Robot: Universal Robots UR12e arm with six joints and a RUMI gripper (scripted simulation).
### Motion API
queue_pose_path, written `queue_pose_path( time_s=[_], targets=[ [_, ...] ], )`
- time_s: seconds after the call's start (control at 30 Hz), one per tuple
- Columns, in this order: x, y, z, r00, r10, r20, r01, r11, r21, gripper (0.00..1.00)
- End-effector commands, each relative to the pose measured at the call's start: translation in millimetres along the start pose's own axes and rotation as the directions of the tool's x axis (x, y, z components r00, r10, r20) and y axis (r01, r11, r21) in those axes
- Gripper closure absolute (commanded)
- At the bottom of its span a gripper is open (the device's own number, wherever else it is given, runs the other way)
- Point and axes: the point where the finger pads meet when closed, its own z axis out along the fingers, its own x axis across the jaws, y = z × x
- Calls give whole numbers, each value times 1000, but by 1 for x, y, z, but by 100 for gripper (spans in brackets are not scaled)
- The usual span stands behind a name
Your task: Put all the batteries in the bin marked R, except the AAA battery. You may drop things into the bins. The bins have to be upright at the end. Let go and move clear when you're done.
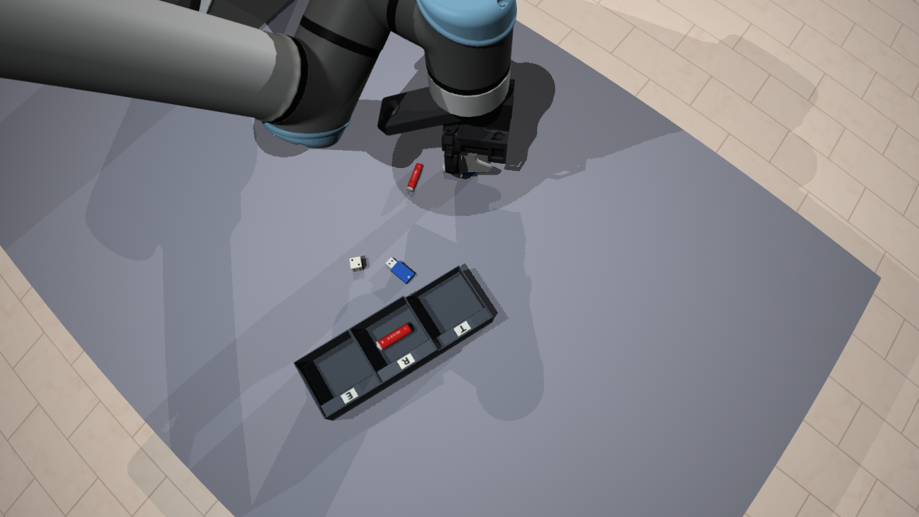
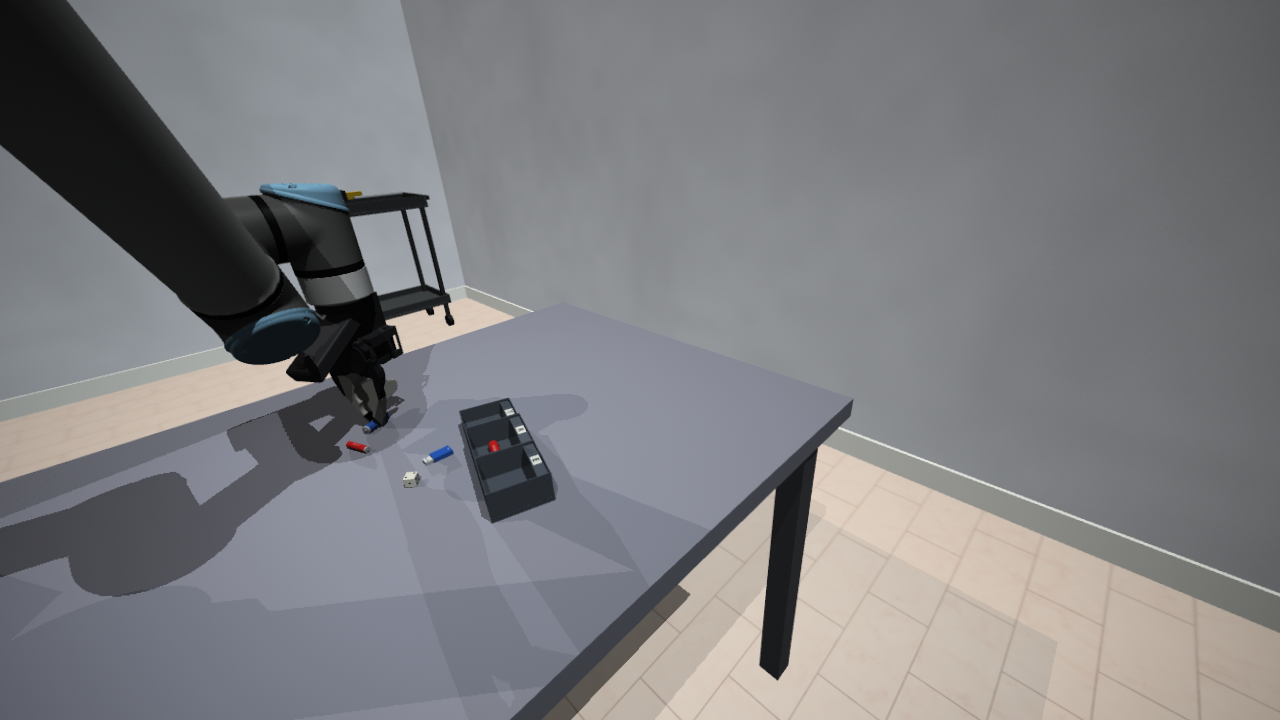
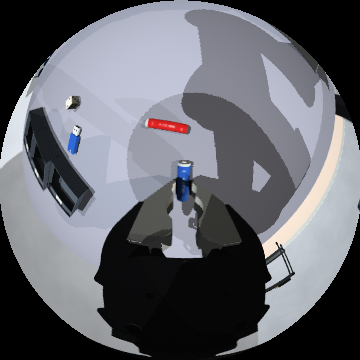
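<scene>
My gripper (image 3: 183, 181) (image 1: 466, 168) (image 2: 375, 417) is shut on a blue battery (image 3: 184, 176) (image 2: 370, 426), just above the table at its far side. The battery is almost hidden under the gripper in the top view. A thin red battery (image 1: 415, 177) (image 2: 357, 445) (image 3: 167, 125) lies on the table a little to the left of the gripper. A thicker red battery (image 1: 393, 337) (image 2: 493, 445) lies in the middle bin marked R (image 1: 405, 361). The dark three-part bin tray (image 1: 334, 406) (image 2: 514, 506) (image 3: 80, 198) stands upright, with bins marked E, R and T.
A blue USB stick (image 1: 400, 270) (image 2: 437, 454) (image 3: 75, 140) and a white die (image 1: 356, 262) (image 2: 410, 479) (image 3: 73, 102) lie between the gripper and the tray. Bins E (image 1: 336, 369) and T (image 1: 449, 303) hold nothing. A black cart (image 2: 411, 259) stands on the floor behind the table.
</scene>
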Motion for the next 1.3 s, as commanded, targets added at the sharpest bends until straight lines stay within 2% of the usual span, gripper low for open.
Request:
queue_pose_path(
  time_s=[0.0, 0.23, 0.73, 0.87, 1.27],
  targets=[
    [0, 0, 0, 1000, 0, 0, 0, 1000, -1, 100],
    [0, 0, -4, 1000, 0, 0, 0, 1000, -1, 100],
    [0, 0, -54, 1000, 0, 0, 0, 1000, -1, 100],
    [0, 0, -60, 1000, 0, 0, 0, 1000, -1, 100],
    [0, 0, -60, 1000, 0, 0, 0, 1000, -1, 100]
  ],
)
